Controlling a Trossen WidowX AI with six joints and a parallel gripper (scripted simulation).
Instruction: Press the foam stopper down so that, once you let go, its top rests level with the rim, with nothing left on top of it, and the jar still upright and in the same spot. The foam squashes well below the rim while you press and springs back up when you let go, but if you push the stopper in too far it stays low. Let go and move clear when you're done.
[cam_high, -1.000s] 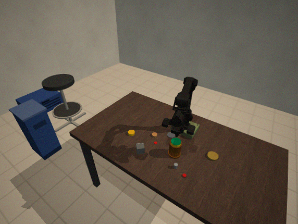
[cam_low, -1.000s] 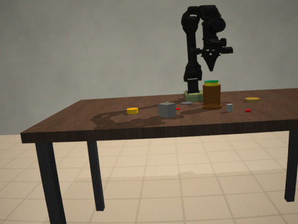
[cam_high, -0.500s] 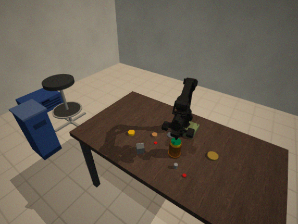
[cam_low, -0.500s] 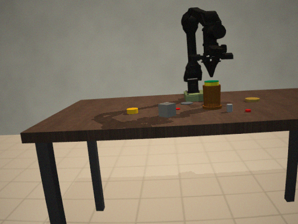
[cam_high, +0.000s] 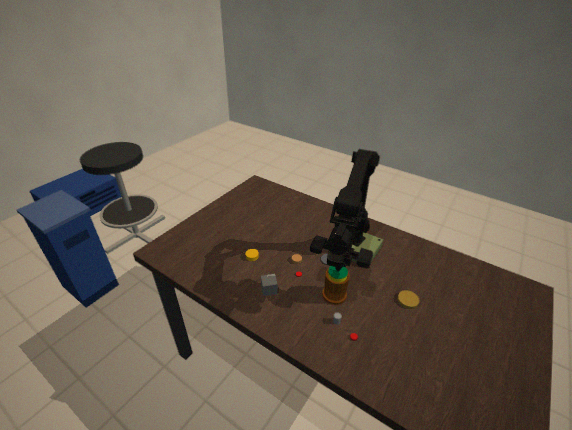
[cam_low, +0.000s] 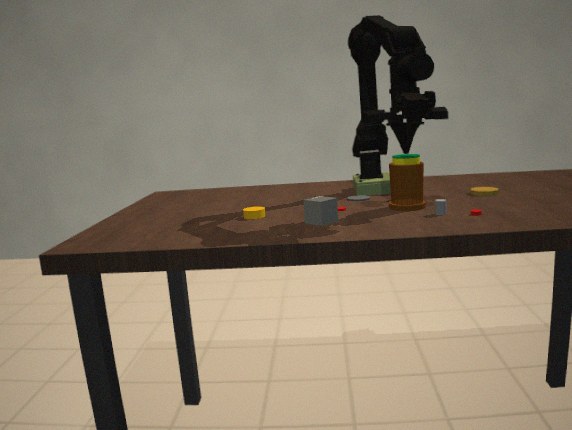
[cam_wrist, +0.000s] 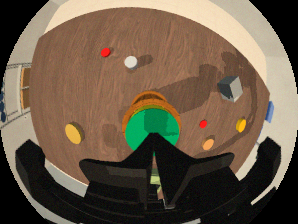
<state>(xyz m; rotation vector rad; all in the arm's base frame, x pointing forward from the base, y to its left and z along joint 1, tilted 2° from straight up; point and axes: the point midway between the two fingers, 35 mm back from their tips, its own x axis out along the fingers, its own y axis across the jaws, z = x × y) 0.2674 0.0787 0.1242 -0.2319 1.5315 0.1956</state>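
An orange-brown jar (cam_low: 406, 184) stands upright on the dark wooden table; it also shows in the top view (cam_high: 335, 287). Its foam stopper (cam_low: 405, 159), green on top with a yellow-green side, sticks up a little above the rim; it also shows in the wrist view (cam_wrist: 152, 129) and in the top view (cam_high: 337, 272). My gripper (cam_low: 406, 149) is shut and empty, pointing straight down. Its tip is right at the stopper's top, over its middle. In the wrist view the closed fingers (cam_wrist: 157, 141) cover part of the green top.
Around the jar lie a grey cube (cam_low: 320, 210), a yellow disc (cam_low: 254, 212), a mustard disc (cam_low: 484, 190), a small grey cylinder (cam_low: 440, 206), two small red discs (cam_low: 476, 212) (cam_low: 342, 208), an orange disc (cam_high: 296, 257) and a flat grey disc (cam_low: 358, 198). The arm's green base (cam_low: 371, 184) stands behind the jar.
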